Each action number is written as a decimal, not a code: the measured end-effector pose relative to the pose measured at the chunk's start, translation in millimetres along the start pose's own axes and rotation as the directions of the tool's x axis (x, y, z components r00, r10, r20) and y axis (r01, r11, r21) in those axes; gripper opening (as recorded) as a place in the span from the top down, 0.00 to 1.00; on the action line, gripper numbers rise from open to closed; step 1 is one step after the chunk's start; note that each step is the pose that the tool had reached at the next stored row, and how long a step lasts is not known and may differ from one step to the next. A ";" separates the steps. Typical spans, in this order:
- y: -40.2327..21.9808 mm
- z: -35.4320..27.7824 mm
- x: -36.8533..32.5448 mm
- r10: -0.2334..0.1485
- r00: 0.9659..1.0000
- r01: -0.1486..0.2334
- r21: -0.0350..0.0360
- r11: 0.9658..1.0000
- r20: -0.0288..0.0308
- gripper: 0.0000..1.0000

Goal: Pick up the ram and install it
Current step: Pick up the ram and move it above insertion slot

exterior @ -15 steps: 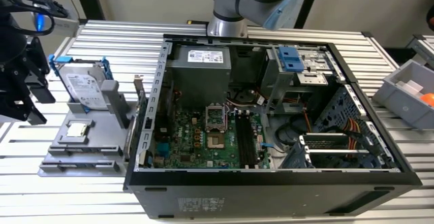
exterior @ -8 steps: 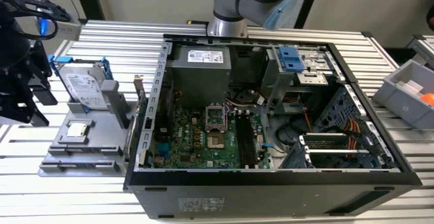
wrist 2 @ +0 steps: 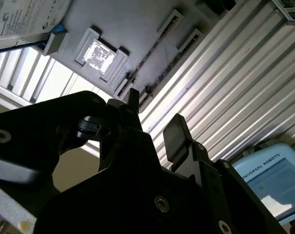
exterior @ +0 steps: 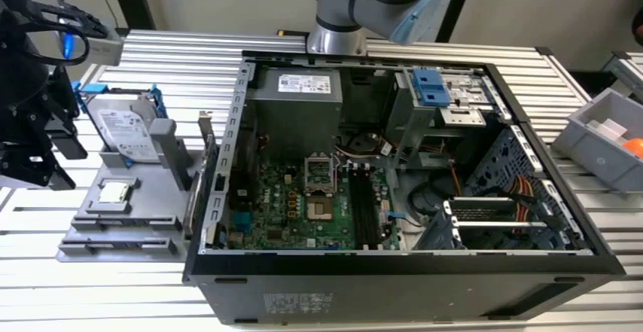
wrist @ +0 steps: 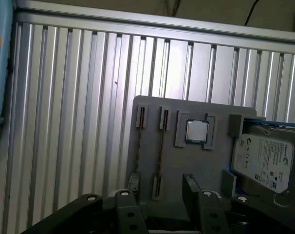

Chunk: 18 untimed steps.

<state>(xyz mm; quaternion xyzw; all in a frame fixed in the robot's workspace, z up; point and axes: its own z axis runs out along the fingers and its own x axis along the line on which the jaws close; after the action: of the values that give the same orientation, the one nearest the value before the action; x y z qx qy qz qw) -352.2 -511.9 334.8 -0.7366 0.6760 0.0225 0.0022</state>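
Observation:
The ram [wrist: 161, 152] stands on its edge in one slot pair of the grey holder plate [wrist: 206, 165]. In the first wrist view it appears as a thin line beside the square processor chip [wrist: 196, 130], and in the second wrist view it is a thin dotted strip [wrist 2: 155, 51]. My gripper [wrist: 158, 202] hangs above the plate, open, with one finger [wrist: 191, 184] on each side of the ram's line and nothing between them. In the second wrist view the fingertips [wrist 2: 174, 132] stand apart. In the exterior view my gripper [exterior: 45, 159] is at the far left, over the holder plate [exterior: 120, 230].
The open computer case [exterior: 402, 174] fills the middle of the ribbed metal table, with its green motherboard [exterior: 291, 204] and long dark memory slots [exterior: 364, 204] exposed. A silver hard drive [exterior: 129, 132] in a blue frame sits on the holder. A grey bin [exterior: 603, 140] stands at the exterior view's right.

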 end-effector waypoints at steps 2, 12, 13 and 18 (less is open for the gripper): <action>-0.4 0.9 0.2 0.000 1.000 0.000 0.000 1.000 0.000 0.00; -2.4 8.4 2.1 0.000 1.000 0.000 0.000 1.000 0.000 0.00; -2.4 9.2 2.1 0.000 1.000 0.000 0.000 1.000 0.000 0.00; -2.8 13.3 2.3 0.000 1.000 0.000 0.000 1.000 0.000 0.00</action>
<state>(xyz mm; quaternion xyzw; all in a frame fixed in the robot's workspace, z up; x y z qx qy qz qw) -349.6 -513.6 321.4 -0.7365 0.6760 0.0226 0.0022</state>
